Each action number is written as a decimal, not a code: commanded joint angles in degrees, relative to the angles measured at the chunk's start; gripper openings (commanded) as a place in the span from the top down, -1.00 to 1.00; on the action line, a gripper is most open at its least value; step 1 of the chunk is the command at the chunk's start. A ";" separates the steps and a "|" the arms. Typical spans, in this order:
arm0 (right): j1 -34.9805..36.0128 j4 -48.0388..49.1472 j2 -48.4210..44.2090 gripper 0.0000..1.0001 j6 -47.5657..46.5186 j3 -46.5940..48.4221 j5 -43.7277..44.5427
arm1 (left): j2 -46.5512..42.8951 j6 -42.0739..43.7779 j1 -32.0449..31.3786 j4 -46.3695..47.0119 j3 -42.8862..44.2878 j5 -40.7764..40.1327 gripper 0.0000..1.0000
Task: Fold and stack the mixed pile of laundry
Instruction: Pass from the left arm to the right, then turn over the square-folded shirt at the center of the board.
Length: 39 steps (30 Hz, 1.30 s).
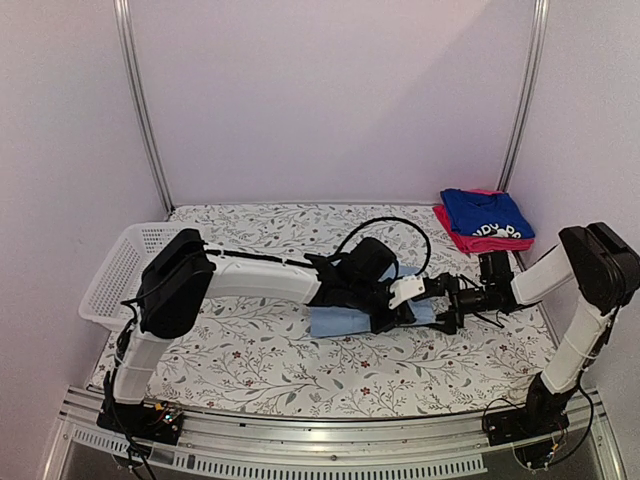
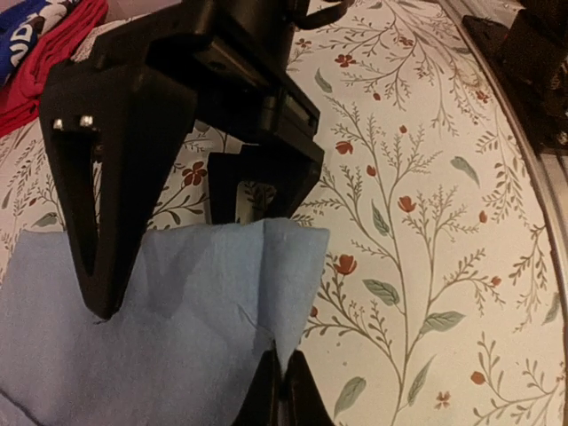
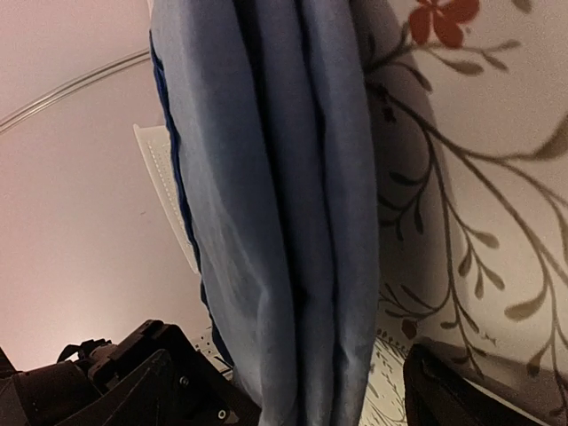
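The folded light-blue cotton shirt (image 1: 335, 322) lies mid-table on the floral-patterned cover (image 1: 300, 375), soft, light and likely to slump open. The left gripper (image 2: 281, 390) is pinched on its layered edge. The right gripper (image 2: 164, 262) has its jaws apart astride that edge. Best grasped through every layer near a corner.

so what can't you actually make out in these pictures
Top view: folded light-blue cloth garment, right part hidden under both wrists.
Top view: royal-blue shirt, white print too small to read.
Right wrist view: its own fingertips only partly visible; the garment fills the frame.
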 commanded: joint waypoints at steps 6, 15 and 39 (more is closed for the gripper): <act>1.04 19.69 14.69 -0.47 12.18 6.77 -1.06 | -4.18 -1.79 0.88 4.21 -1.88 4.56 1.00; 2.85 16.93 22.64 0.54 14.15 14.18 -1.71 | -4.59 -1.66 1.19 3.49 -2.51 4.38 1.00; -5.60 -83.18 0.98 1.00 -42.66 76.04 48.14 | -34.20 -27.70 19.57 6.39 -29.97 -11.30 -0.99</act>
